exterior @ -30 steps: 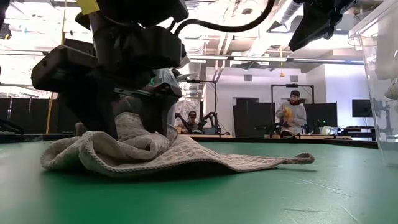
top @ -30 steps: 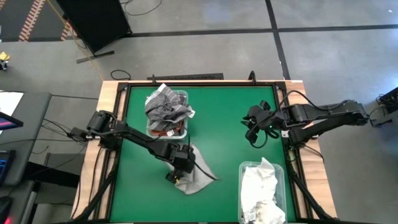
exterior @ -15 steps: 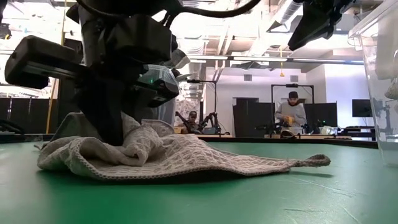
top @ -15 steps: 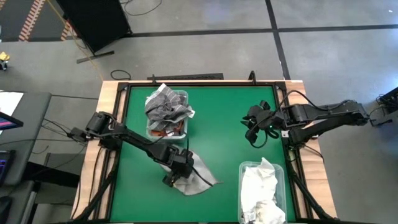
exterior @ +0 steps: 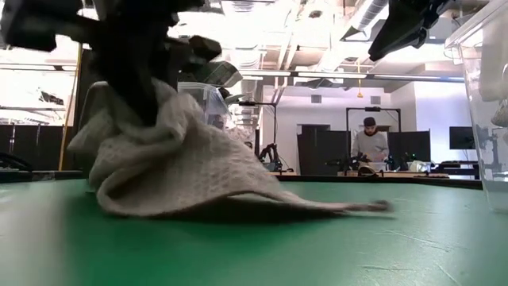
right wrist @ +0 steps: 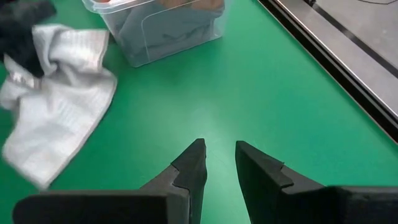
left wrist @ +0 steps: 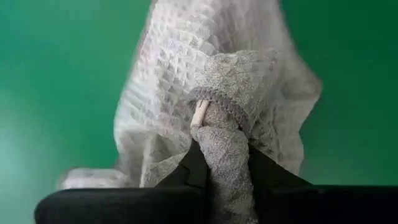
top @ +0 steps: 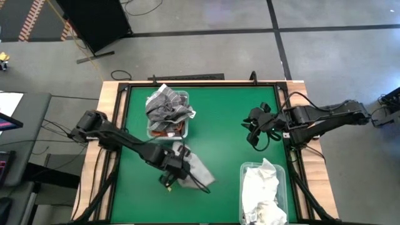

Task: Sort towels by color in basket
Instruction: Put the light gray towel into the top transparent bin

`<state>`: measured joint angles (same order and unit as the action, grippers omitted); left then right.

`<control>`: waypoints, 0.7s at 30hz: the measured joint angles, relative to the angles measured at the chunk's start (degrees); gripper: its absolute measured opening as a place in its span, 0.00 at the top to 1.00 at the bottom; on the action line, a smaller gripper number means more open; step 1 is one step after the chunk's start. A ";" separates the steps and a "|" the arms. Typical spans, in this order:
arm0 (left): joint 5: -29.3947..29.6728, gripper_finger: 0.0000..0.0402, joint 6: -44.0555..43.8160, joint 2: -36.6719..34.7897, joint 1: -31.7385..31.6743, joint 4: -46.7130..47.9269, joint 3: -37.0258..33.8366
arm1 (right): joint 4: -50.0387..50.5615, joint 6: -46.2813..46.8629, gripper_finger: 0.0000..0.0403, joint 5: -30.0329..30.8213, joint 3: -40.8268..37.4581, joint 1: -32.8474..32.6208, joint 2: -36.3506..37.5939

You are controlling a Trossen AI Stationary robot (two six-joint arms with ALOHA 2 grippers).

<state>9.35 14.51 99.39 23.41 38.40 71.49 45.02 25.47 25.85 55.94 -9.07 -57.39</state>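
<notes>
From above, the left gripper [top: 170, 177] pinches a light grey waffle-weave cloth towel [top: 197, 170] on the green bench [top: 225, 125], near the clear plastic basket [top: 167, 128].

At bench height it drapes limp: soft, light, best held by a bunched fold.

The left wrist view shows fingers [left wrist: 196, 163] clamped on a fold.

The right gripper [right wrist: 217, 158] hovers slightly parted, empty.

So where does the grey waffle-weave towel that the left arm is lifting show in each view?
High view: the grey waffle-weave towel lies at the table's near middle, under the left gripper.
Low view: left of centre, one end lifted.
Left wrist view: fills the centre, pinched in the jaws.
Right wrist view: at the left edge.
Shared landmark: the clear plastic bin of dark towels, beside it in the right wrist view.
</notes>
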 joint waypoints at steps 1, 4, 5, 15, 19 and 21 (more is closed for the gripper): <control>1.21 0.90 0.00 -1.21 0.09 0.98 0.03 | -0.05 0.01 0.71 0.00 0.00 -0.04 0.00; 5.39 0.90 -0.09 -5.43 0.17 3.11 0.71 | -0.14 0.02 0.71 0.00 0.00 -0.31 0.00; 7.23 0.90 -0.06 -7.16 0.21 4.41 0.96 | -0.23 0.02 0.71 0.00 0.00 -0.31 0.00; 18.18 0.90 -1.96 -24.16 0.17 7.89 2.28 | -0.53 0.02 0.71 0.02 0.00 -0.31 0.00; 25.91 0.90 -2.01 -28.86 0.17 8.32 2.28 | -0.54 0.02 0.71 0.00 0.00 -0.30 0.00; 32.51 0.90 -1.86 -31.41 0.17 8.58 2.28 | -0.57 0.02 0.71 0.02 0.00 -0.29 0.00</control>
<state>41.86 12.64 67.98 23.57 46.98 73.78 44.45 25.49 25.87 55.94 -9.37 -57.39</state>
